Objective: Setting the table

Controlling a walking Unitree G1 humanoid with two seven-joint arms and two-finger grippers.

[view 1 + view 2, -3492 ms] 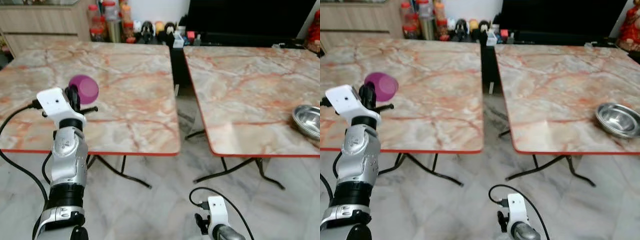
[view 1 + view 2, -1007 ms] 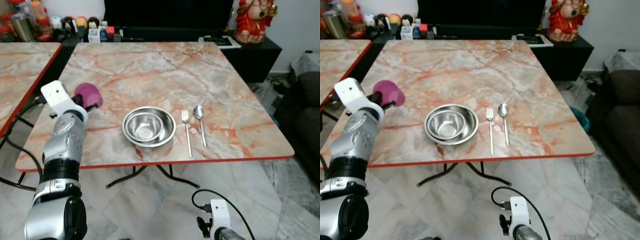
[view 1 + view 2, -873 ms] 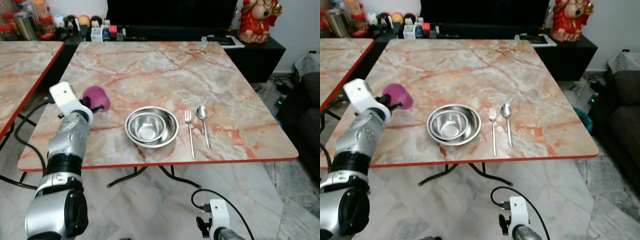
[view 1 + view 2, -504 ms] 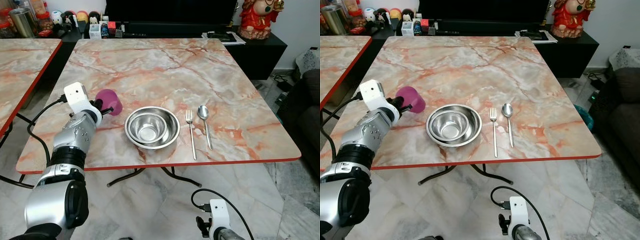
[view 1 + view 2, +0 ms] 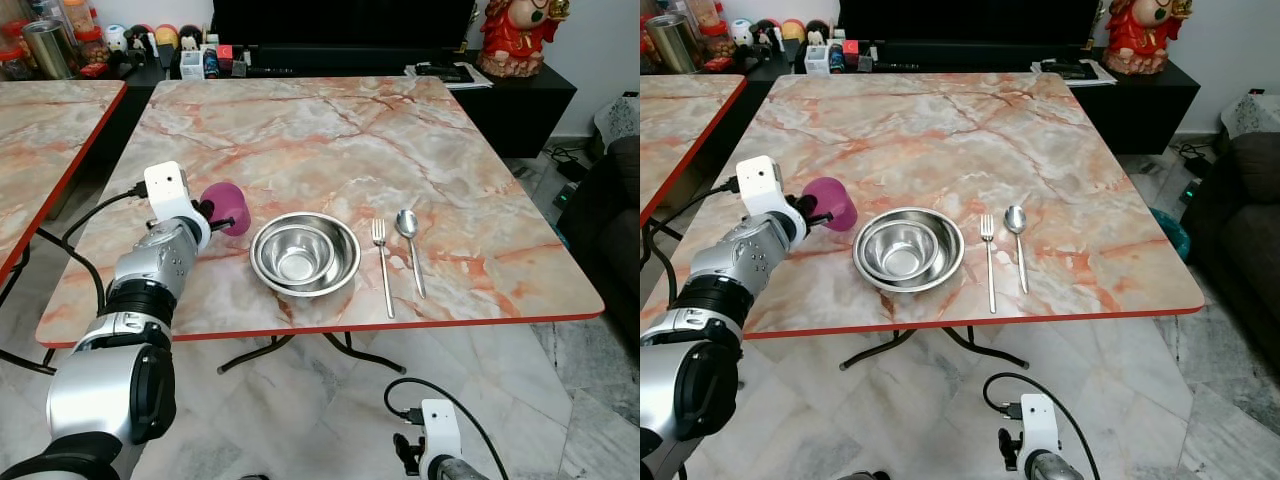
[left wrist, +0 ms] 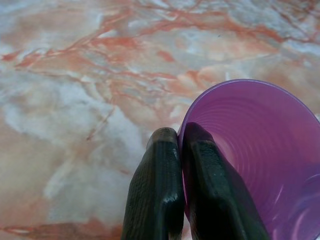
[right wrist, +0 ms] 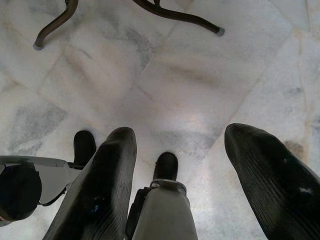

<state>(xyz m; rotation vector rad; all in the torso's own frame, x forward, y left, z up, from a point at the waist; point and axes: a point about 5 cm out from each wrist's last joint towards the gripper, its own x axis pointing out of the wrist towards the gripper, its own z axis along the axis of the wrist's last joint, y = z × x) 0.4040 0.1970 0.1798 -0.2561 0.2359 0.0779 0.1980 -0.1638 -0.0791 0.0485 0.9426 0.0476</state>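
My left gripper [image 6: 177,145] is pinched on the rim of the cup [image 5: 228,207], one finger inside, one outside. The cup is purple translucent plastic with fine ribs inside, tipped on its side in my grip. It sits left of centre in the left eye view, over the table [image 5: 300,130] and just left of the bowls [image 5: 304,253].

Count:
- one cup
- two steel bowls, nested
- one fork [image 5: 382,265]
- one spoon [image 5: 410,245]

Fork and spoon lie side by side right of the bowls, handles toward me. The table is pink-orange marble pattern with a red edge. A second like table [image 5: 40,120] is at upper left.

No readable writing or labels anywhere.

My right gripper [image 7: 192,165] hangs low, fingers spread wide over the tiled floor [image 7: 165,80], holding nothing.
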